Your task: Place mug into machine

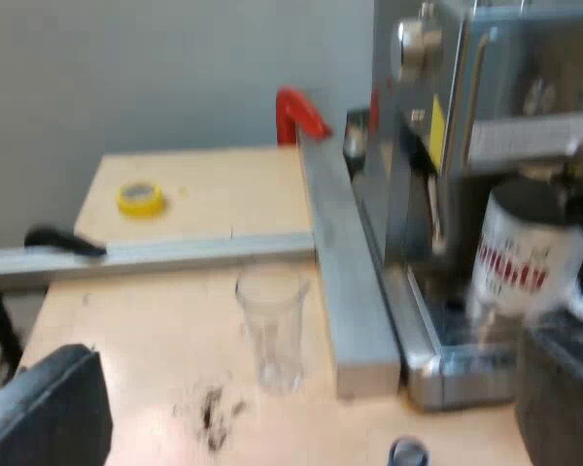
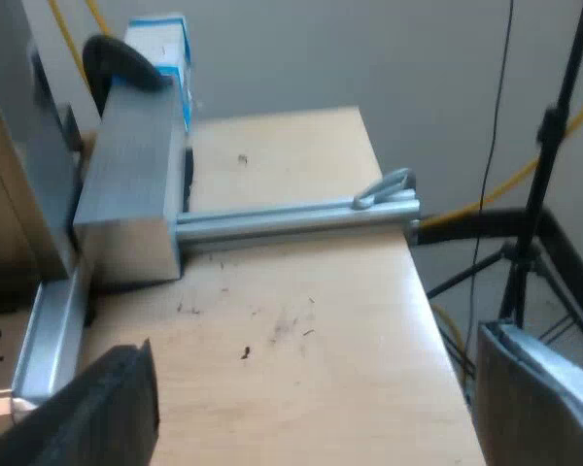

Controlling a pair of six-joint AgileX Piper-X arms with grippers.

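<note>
Mug (image 1: 525,260) upright on drip tray (image 1: 447,364) of espresso machine (image 1: 486,87), just past one of my left fingers (image 1: 564,408); I judge it sits there to catch the pour. Left fingers spread wide, gripping nothing. Measuring glass (image 1: 270,330) ahead between them on tabletop (image 1: 146,320). Right fingers (image 2: 92,413) wide, empty, over tabletop near metal rail (image 2: 291,218), out of the way. Placement looks done.

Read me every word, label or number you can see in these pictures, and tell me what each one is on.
Mug: red lettering across its white side, too blurred to read.
Espresso machine: a yellow label on its side, too blurred to read.
Blue and white box: no print I can make out.
So nothing can be quoted.
</note>
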